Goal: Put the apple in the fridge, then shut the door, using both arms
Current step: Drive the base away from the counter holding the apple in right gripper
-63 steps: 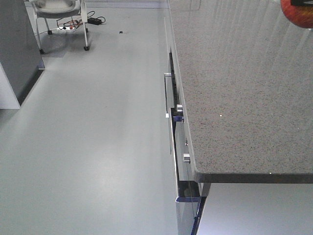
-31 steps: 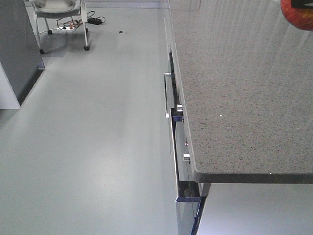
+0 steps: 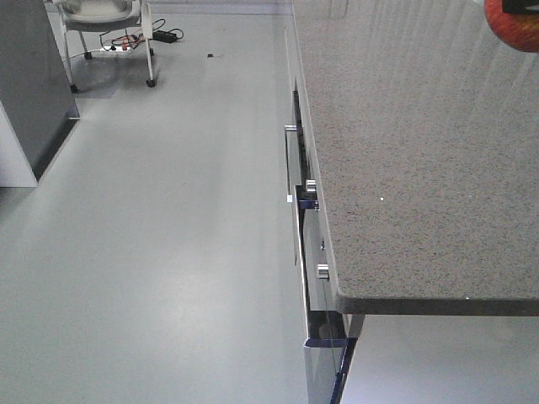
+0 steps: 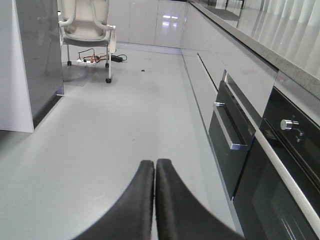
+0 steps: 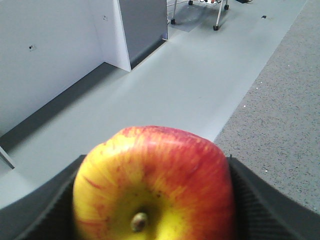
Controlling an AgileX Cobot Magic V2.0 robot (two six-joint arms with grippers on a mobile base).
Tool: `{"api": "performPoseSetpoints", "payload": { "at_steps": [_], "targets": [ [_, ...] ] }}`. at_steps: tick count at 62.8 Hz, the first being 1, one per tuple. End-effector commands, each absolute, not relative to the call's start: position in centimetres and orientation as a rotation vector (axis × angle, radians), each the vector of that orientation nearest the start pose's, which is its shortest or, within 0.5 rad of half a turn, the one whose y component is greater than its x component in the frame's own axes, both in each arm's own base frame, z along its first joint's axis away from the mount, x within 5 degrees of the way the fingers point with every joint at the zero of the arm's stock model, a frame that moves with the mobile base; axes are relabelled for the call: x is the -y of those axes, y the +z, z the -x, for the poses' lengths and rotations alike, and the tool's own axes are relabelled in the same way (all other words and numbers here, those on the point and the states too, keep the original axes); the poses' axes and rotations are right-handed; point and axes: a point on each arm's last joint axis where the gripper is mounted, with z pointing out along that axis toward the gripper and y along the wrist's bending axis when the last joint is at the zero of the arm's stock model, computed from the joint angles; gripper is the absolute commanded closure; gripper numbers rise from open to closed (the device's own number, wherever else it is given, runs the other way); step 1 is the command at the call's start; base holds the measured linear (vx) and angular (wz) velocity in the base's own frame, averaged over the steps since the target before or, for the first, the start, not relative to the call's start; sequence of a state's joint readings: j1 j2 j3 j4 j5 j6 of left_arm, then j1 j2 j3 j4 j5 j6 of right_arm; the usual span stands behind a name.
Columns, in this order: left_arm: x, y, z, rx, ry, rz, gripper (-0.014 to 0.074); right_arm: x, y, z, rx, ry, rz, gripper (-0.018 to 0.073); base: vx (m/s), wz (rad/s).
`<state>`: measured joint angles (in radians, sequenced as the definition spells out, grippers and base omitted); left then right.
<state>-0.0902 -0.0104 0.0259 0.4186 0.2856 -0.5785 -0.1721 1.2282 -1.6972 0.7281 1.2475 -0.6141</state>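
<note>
Right pincer (image 5: 152, 202) clasps the apple (image 5: 160, 165), which hides most of it.

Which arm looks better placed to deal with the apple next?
The right: its fingers grip the apple on both sides. The left arm's fingers are pressed together, empty, above the floor.

No legible text, label, brand, number or sign on any surface in view.
</note>
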Motion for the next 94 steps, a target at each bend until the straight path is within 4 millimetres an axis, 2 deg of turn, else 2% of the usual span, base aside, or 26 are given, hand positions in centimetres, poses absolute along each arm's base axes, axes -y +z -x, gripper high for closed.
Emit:
{"api": "performPoseSetpoints", "payload": {
  "at_steps": [1,32,94],
  "targets": [
    [-0.29,17.85,-5.64,-1.712,-0.123,0.141,0.0603,-2.42,53.11,-19.93,-1.859,0.409,0.527,0.0566,-0.01,0.04],
    [-0.29,17.85,-5.64,-1.712,-0.123,0.141,0.0603,-2.43,53.08,-19.90,-1.863,0.411,0.530,0.0566,-0.02,0.23],
    [-0.29,17.85,-5.64,-1.712,-0.123,0.141,0.0603,-2.42,53.09,-19.91,-1.862,0.409,0.529,0.0566,-0.03,0.53]
  ]
}}
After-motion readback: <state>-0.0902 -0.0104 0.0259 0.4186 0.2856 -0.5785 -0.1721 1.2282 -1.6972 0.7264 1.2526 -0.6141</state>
